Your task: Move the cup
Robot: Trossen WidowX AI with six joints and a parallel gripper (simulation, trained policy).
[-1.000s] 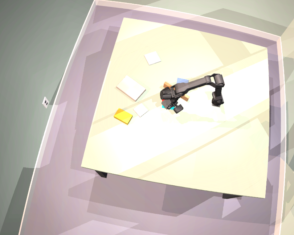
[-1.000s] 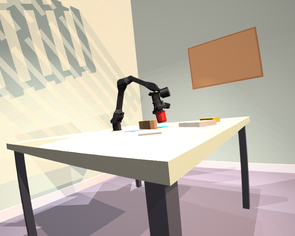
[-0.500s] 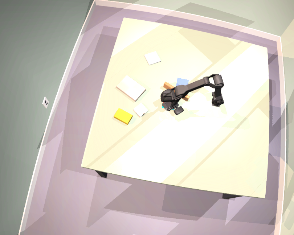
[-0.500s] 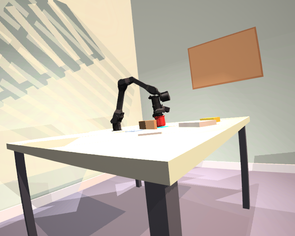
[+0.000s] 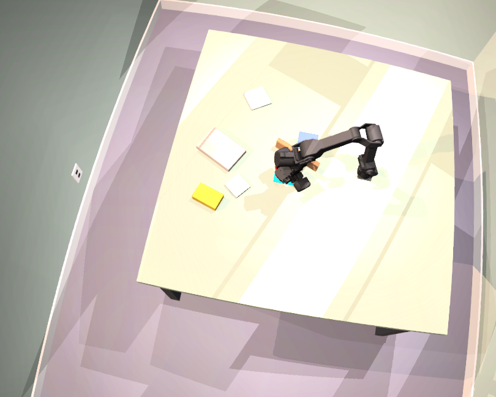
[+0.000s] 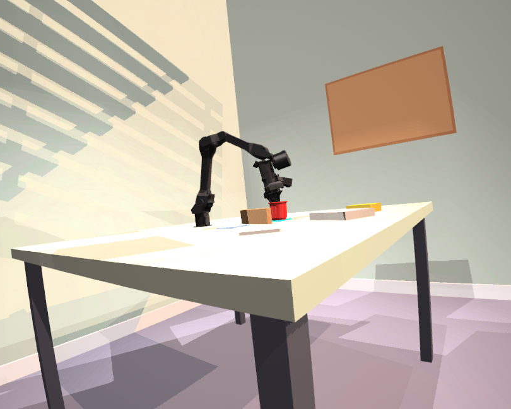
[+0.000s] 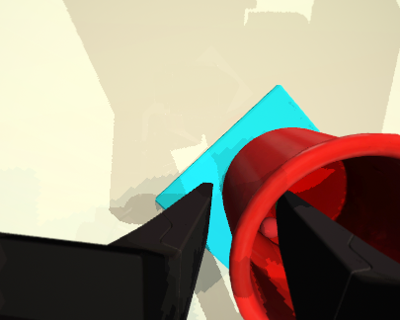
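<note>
The red cup (image 5: 276, 168) (image 6: 278, 211) (image 7: 255, 163) stands upright on the cyan pad (image 5: 278, 179) (image 6: 286, 219) (image 7: 275, 106). A reddish marble (image 7: 269, 227) shows inside it; the rest of its inside is partly hidden by a finger. My gripper (image 6: 275, 201) (image 7: 244, 197) is part open around the cup's near wall, one finger inside the cup and one outside. A gap shows between the outer finger and the wall. The pale blue pad (image 5: 308, 136) (image 6: 230, 226) bears no cup.
A brown wooden block (image 5: 282, 144) (image 6: 258, 216) stands between the pads, partly under the arm. A large white box (image 5: 222, 147) (image 6: 326, 215), two thin white tiles (image 5: 257, 98) (image 5: 237, 186) and a yellow block (image 5: 207, 195) (image 6: 366, 206) lie farther out on the table.
</note>
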